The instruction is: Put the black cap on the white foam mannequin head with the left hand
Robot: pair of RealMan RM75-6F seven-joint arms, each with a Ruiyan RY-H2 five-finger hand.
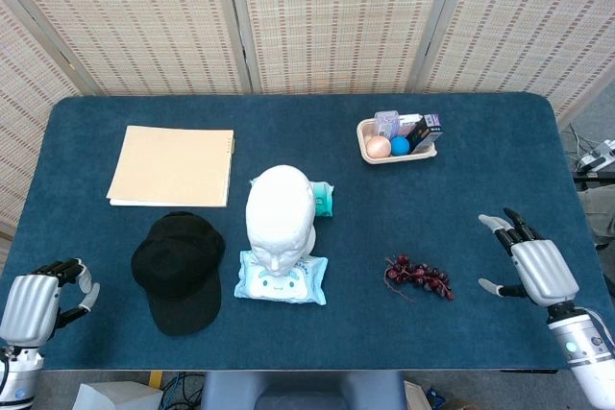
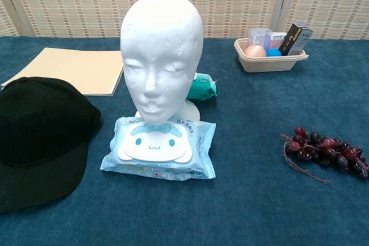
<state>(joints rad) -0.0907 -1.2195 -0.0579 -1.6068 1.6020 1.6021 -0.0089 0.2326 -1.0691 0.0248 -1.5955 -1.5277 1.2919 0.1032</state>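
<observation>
The black cap (image 1: 179, 270) lies flat on the blue table, brim toward the front edge; it fills the left side of the chest view as the black cap (image 2: 40, 136). Just right of it the white foam mannequin head (image 1: 280, 217) stands upright and bare, facing front, close up in the chest view (image 2: 161, 56). My left hand (image 1: 38, 302) hovers at the front left corner, well left of the cap, fingers curled in with nothing in them. Over by the table's right edge, my right hand (image 1: 533, 264) has its fingers spread and holds nothing. Neither hand shows in the chest view.
A blue pack of wet wipes (image 1: 282, 278) lies in front of the mannequin, a small teal pack (image 1: 322, 199) behind it. A beige folder (image 1: 173, 166) lies behind the cap. Dark grapes (image 1: 418, 277) sit front right. A tray (image 1: 370, 154) of small items stands at the back.
</observation>
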